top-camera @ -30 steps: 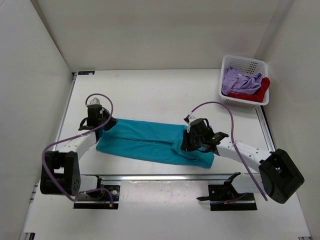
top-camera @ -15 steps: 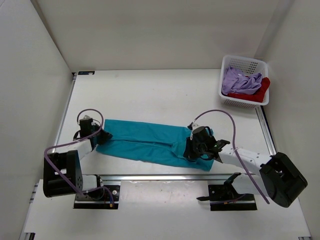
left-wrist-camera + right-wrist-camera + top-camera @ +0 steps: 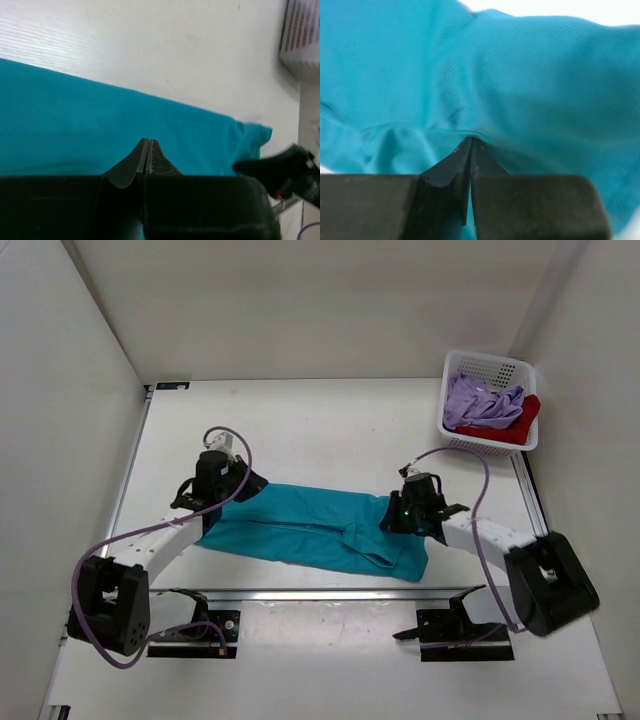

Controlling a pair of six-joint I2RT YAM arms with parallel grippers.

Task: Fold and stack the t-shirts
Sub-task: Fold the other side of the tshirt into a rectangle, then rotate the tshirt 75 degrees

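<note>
We see the teal t-shirt (image 3: 310,530) spread as a long band across the near half of the table (image 3: 320,430), running from the left arm to the right arm and slanting a little nearer toward its right end. A lengthwise crease runs through its middle, and its near right corner lies flat close to the table's near edge. The left gripper (image 3: 250,486) sits at the shirt's far left corner, where the cloth lies flat below it. In the left wrist view its fingertips (image 3: 152,150) are pressed tight together right over the teal cloth, with a sliver of teal showing between the fingers lower down, but we read it as empty and held above the shirt. The right gripper (image 3: 392,518) is at the far edge of the shirt toward its right end. In the right wrist view its fingers are likewise closed, and a ridge of teal fabric gathers straight into the tips, so it is pinching the shirt. Both arms reach inward from their bases, with purple cables looping above them. At the far right corner of the table stands the white lattice basket (image 3: 478,447), well apart from the teal shirt. Inside it the lavender t-shirt (image 3: 475,402) is bunched on the left and far side, and the red t-shirt (image 3: 522,425) is crumpled against the right wall, touching the lavender one.
</note>
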